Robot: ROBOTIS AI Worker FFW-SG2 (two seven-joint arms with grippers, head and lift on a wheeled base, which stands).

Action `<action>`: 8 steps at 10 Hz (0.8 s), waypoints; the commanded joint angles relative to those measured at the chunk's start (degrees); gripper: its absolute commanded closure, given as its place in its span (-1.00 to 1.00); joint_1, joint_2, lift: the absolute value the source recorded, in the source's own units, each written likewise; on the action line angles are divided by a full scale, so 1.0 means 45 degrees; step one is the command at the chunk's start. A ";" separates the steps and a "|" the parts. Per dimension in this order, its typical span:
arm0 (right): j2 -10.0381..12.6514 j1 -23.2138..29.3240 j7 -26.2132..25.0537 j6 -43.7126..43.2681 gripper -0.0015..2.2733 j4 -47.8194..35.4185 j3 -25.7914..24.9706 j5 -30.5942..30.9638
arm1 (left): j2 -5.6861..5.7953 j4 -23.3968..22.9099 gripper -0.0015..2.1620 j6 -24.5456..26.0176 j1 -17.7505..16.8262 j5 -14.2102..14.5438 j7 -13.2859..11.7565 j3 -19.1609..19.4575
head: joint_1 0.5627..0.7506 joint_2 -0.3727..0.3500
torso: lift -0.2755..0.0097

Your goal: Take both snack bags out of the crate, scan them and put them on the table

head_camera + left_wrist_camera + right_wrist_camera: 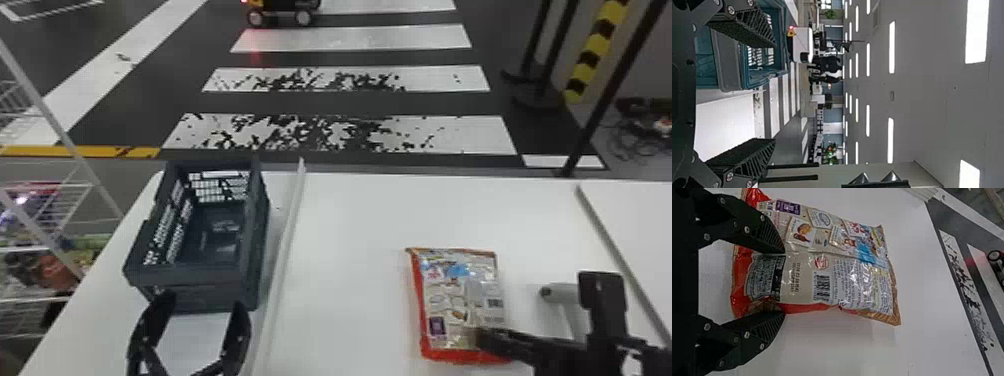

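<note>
A snack bag (462, 300) with a red edge lies back side up on the white table, its barcode showing. Over the bag's near right part is my right gripper (540, 310). In the right wrist view my right gripper (784, 283) is open, its fingers well apart, one overlapping the bag (840, 274) and the other beside its edge. The dark crate (192, 280) stands at the table's left; pale glints show on its floor. Just on the crate's near side is my left gripper (202, 305). The left wrist view has the left gripper (774, 92) open, the crate (730, 62) beyond one finger.
A grey device with a handle (562, 295) stands right of the bag, partly behind the right gripper. A pale raised strip (285, 250) runs between crate and bag. Wire shelving (45, 190) stands left of the table (350, 225); a black post rises beyond its far right edge.
</note>
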 commanded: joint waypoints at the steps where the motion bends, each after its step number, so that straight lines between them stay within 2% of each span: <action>1: -0.0022 0.0009 -0.0021 0.0019 0.99 -0.0001 0.0081 0.0425 | 0.0004 0.0018 -0.86 0.0018 0.0000 0.0008 0.0000 0.0000 | 0.41 0.30 | 0.27; 5: -0.0022 0.0302 -0.0021 0.0097 0.99 -0.1192 0.0003 0.0269 | 0.0004 -0.0001 -0.86 0.0018 0.0000 -0.0012 0.0000 0.0000 | 0.41 0.27 | 0.27; 8: -0.0003 0.0302 -0.0158 0.0722 0.99 -0.2188 -0.0486 -0.0004 | 0.0004 -0.0040 -0.86 -0.0021 0.0000 -0.0012 0.0000 -0.0020 | 0.41 0.27 | 0.27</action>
